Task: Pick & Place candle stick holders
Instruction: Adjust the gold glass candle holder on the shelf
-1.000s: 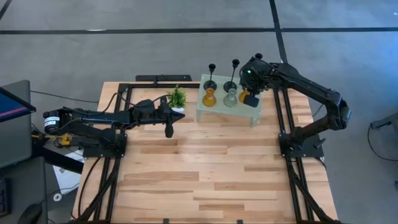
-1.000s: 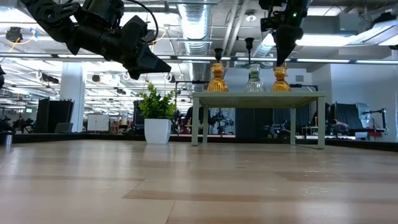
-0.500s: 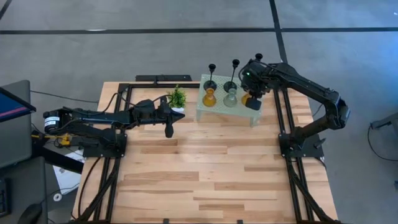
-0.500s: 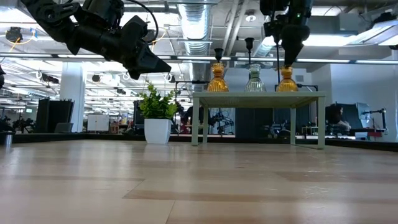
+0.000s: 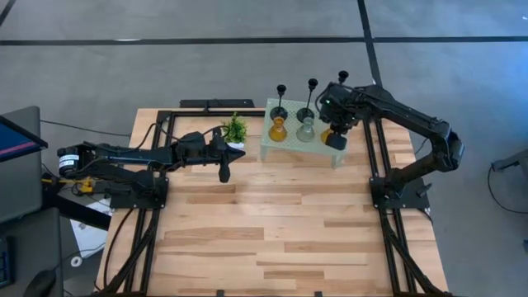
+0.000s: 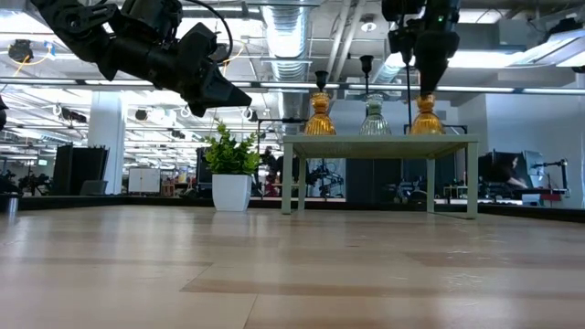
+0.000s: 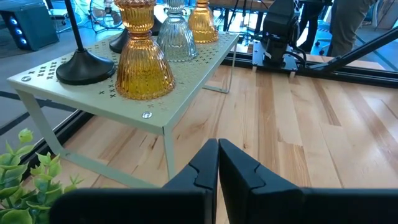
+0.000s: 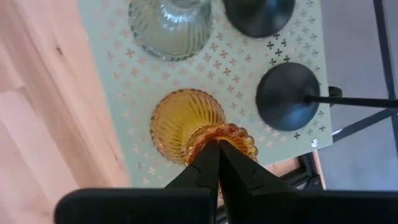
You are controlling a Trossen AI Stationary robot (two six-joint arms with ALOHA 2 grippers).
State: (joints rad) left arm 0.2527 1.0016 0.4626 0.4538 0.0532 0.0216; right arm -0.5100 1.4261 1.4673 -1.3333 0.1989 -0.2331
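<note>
Several candle stick holders stand on their bases on the pale green mesh stand (image 5: 285, 150) at the table's far side: two amber glass ones (image 6: 319, 115) (image 6: 425, 117), a clear-grey one (image 6: 373, 117) between them, and thin black ones (image 5: 280, 103) (image 5: 311, 99) behind. My right gripper (image 8: 217, 142) is shut and points steeply down at the cup of the right amber holder (image 8: 186, 127). Left of the stand, my left gripper (image 6: 245, 102) hangs shut and empty, level above the table beside the potted plant (image 6: 230, 174). My right gripper has its shut fingertips inside the beaded rim (image 8: 239, 135) at the top of the right amber holder. The fingers come from above, slanting a little. They hide whether they touch the cup's inner wall. The holder stands upright on the mesh stand near its right end.
A small green plant in a white pot (image 5: 235, 132) stands left of the stand, close under my left arm. Black rails (image 5: 375, 157) run along both sides of the table. The wooden top (image 5: 280, 223) in front of the stand is bare.
My right gripper has tipped more steeply down and shifted slightly toward the table's right edge, staying shut. The right amber holder has slid with it along the stand toward the stand's right end, staying upright.
</note>
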